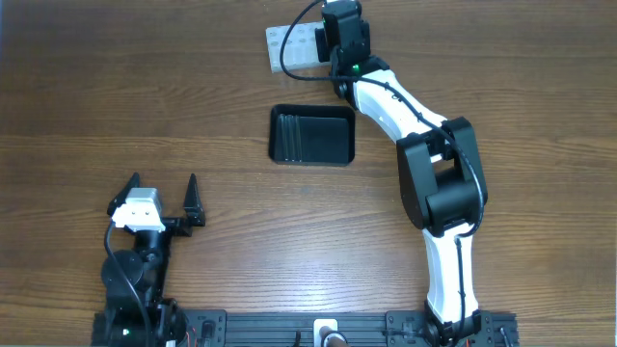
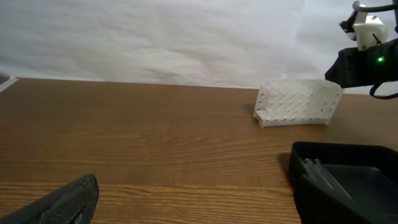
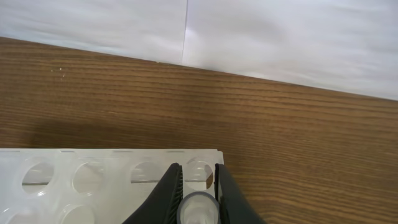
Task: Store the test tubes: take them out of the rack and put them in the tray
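Observation:
The white perforated rack (image 1: 292,44) (image 2: 298,103) stands at the table's far side. My right gripper (image 1: 331,56) (image 3: 198,190) hangs over the rack's (image 3: 93,183) end corner. Its fingers are shut on the round rim of a clear test tube (image 3: 199,210) at a corner hole. In front of the rack lies the black tray (image 1: 277,135) (image 2: 373,155), with several clear test tubes (image 1: 301,138) (image 2: 318,171) lying in it. My left gripper (image 1: 163,183) rests open near the front left, holding nothing; both fingers show in its wrist view.
Bare wooden tabletop lies between the left arm and the tray. A white wall backs the table behind the rack. The right arm (image 1: 439,164) stretches up the right side, past the tray's right edge.

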You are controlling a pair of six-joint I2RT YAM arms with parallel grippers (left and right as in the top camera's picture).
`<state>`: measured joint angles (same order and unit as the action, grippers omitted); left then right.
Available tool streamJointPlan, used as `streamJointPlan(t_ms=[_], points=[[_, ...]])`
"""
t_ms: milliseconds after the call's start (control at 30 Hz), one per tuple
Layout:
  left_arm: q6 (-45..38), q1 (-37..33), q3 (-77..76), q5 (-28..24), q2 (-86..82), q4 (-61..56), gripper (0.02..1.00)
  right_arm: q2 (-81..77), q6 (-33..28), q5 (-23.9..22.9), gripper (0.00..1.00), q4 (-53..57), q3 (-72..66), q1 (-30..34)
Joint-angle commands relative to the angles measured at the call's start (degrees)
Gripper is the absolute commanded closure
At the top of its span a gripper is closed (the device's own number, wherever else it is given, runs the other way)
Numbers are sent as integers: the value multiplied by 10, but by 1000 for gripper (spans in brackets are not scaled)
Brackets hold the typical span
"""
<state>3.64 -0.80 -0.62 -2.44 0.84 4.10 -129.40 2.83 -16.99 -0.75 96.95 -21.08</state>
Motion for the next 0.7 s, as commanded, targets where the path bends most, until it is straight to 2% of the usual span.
streamJointPlan(t_ms=[33,200,467,567,700], points=[[-4,-3,3,-7,-5,2,18,2,1,7,912,-3,4,1],[-4,-3,3,-7,-5,2,18,40,1,6,919,-1,4,0],[-4,-3,3,-7,-5,2,18,184,1,7,917,16,4,0],[-4,-3,3,-7,-5,2,18,244,10,7,919,60,4,-4],[-4,-3,3,-7,-5,2,18,301,57,8,932,181,4,-15]])
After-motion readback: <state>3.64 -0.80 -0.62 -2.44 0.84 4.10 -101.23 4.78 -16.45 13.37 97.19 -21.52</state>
